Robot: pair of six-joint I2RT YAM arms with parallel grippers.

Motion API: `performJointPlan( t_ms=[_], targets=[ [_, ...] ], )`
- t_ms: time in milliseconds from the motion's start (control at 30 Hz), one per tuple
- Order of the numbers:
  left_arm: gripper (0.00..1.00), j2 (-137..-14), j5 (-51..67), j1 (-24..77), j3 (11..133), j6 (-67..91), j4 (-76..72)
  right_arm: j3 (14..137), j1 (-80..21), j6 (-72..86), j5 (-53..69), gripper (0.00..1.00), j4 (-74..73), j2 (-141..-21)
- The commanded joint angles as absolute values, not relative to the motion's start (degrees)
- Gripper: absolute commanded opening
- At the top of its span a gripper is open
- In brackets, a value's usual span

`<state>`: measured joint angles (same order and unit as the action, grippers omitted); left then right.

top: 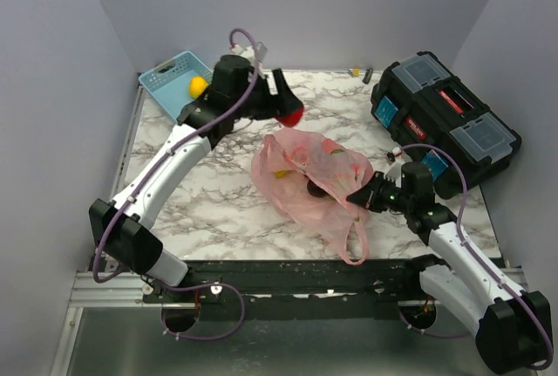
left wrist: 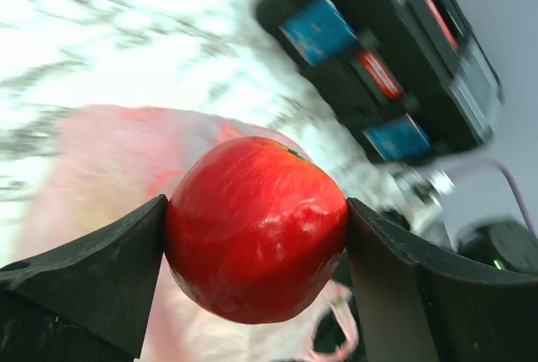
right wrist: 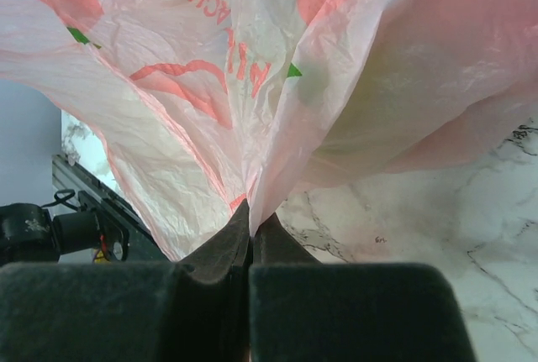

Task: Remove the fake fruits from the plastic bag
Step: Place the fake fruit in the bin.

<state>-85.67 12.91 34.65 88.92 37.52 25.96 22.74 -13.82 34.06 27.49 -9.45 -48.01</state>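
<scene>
The pink plastic bag (top: 309,180) lies crumpled in the middle of the marble table, one loop handle (top: 356,241) trailing toward the near edge. A yellow piece (top: 281,174) and a dark plum (top: 316,188) show inside it. My left gripper (top: 292,114) is shut on a red apple (left wrist: 256,228) and holds it above the table, just behind the bag. My right gripper (top: 359,193) is shut on a fold of the bag (right wrist: 252,110) at its right side. A yellow fruit (top: 199,86) sits in the light blue basket (top: 170,75).
A black toolbox (top: 440,119) with blue latches stands at the right, close behind my right arm; it also shows in the left wrist view (left wrist: 378,60). The blue basket is at the back left corner. A small object (top: 356,71) lies at the back edge.
</scene>
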Motion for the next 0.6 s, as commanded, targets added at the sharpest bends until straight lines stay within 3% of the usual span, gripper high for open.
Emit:
performJointPlan(
  t_ms=[0, 233, 467, 567],
  targets=[
    [0.07, -87.83, 12.83, 21.59, 91.23, 36.27, 29.22, 21.63, -14.06, 34.23, 26.33, 0.01, -7.65, -47.17],
    [0.07, -97.12, 4.4, 6.6, 94.82, 31.88, 26.71, 22.01, -14.03, 34.15, 26.44, 0.01, -7.42, -49.92],
    [0.08, -117.75, 0.59, 4.14, 116.1, 27.17, 34.28, 22.89, -14.05, 33.9, 25.87, 0.01, -7.87, -53.12],
    [0.08, -120.98, -2.38, 3.9, 118.14, 26.12, 32.57, 23.11, -14.06, 33.96, 24.37, 0.01, -8.77, -52.58]
  ],
)
